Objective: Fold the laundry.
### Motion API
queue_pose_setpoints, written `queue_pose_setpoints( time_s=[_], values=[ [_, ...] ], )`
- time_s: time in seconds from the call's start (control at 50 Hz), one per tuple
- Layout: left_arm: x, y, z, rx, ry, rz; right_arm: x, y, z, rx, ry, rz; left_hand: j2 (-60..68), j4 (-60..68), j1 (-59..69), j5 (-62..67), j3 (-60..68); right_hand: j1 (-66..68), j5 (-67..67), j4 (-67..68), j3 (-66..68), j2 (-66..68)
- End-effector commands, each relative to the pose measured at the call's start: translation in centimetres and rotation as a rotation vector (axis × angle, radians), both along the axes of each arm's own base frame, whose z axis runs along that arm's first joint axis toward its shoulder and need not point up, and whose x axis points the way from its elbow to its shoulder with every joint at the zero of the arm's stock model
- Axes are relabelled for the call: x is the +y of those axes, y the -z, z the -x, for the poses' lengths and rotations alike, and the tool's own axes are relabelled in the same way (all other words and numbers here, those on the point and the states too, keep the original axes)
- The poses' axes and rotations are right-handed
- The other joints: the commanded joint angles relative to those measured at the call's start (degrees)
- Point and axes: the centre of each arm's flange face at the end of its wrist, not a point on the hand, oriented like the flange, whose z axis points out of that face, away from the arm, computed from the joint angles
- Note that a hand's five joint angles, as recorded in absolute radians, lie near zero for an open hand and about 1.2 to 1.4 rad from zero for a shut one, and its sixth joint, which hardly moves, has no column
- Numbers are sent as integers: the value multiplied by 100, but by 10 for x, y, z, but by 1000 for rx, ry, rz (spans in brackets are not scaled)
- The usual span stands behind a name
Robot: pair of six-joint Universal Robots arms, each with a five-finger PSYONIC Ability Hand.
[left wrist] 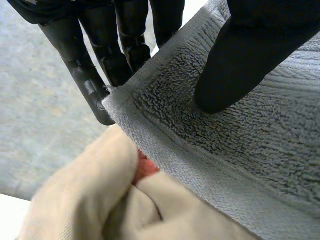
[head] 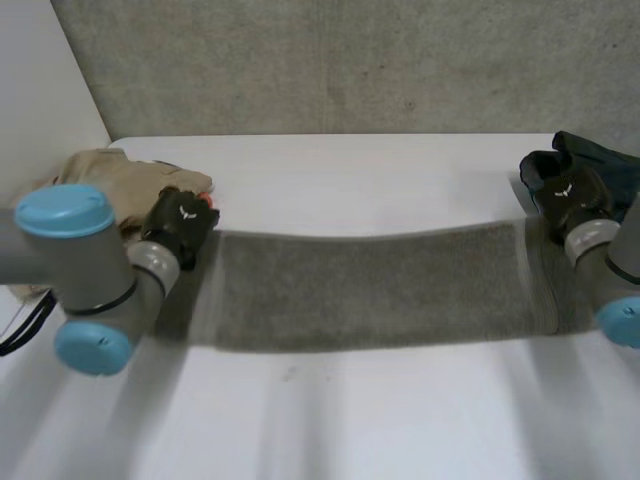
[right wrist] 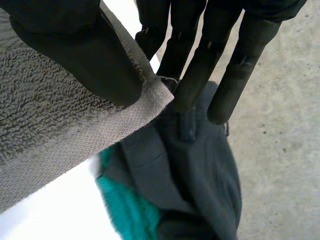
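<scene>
A grey terry towel [head: 370,290] is stretched as a long, narrow rectangle across the middle of the frame, over the white counter [head: 350,420]. Its long axis runs from left to right. Whether it rests on the counter cannot be told. The looped pile is bordered at each short end by a flat woven hem.

The corner at the frame's left is pinched by the left hand [head: 182,225], with the thumb pressed into the pile and the fingers [left wrist: 117,55] set straight beneath the hem. The corner at the frame's right is pinched in the same way by the right hand [head: 566,196].

A crumpled beige garment [head: 120,180] is seen at the upper left, just beside the left hand. A dark garment [head: 600,155] with a teal part is seen at the upper right, by the right hand.
</scene>
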Motion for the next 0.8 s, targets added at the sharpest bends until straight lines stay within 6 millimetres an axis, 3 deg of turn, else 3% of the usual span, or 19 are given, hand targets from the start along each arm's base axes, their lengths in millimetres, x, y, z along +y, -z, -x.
queue_pose_setpoints(
  time_s=[0.02,0.04,0.06,0.08,0.18,0.26,0.36,0.52,0.58,0.64,0.8],
  values=[
    [-29,-1,20,12,-28,65,-27,1,-11,-5,5,62,1128,1115,1326,1397,1165,1489,1097,1130,1160,1233],
    [-29,1,23,11,-23,60,-31,4,-16,-10,-3,67,131,119,329,400,168,-1152,-1545,-1512,-1482,-1409],
    [-29,3,25,8,-20,58,-33,5,-20,-11,-9,70,-2077,-2090,-1880,-1808,-2040,-4493,-4885,-4852,-4822,-4749],
    [-27,5,29,3,-16,55,-33,6,-24,-13,-17,73,-5872,-5885,-5674,-5603,-5835,-5511,-5903,-5870,-5840,-5767],
    [-17,-2,45,21,12,68,-31,-6,-41,-48,-49,107,-5872,-5885,-5674,-5603,-5835,-5511,-5903,-5870,-5840,-5767],
    [-7,-21,48,39,25,94,-23,-37,-36,-154,-33,126,-5872,-5885,-5674,-5603,-5835,-5511,-5903,-5870,-5840,-5767],
    [11,-43,38,78,20,88,16,-67,-27,-242,-59,21,-5872,-5885,-5674,-5603,-5835,-5511,-5903,-5870,-5840,-5767],
    [43,-55,22,196,10,20,57,-42,33,-267,-3,-342,-5872,-5885,-5674,-5603,-5835,-5403,-5796,-5763,-5733,-5660],
    [52,-54,20,214,28,-4,73,-27,48,-300,7,-454,-5872,-5885,-5674,-5603,-5835,-4311,-4704,-4671,-4641,-4568],
    [58,-47,20,212,55,-31,77,-12,60,-325,5,-482,-5872,-5885,-5674,-5603,-5835,-3269,-3662,-3629,-3599,-3526],
    [59,-40,19,208,59,-57,73,9,72,-321,-16,-388,-5872,-5885,-5674,-5603,-5835,-3114,-3506,-3473,-3443,-3370]
  ],
)
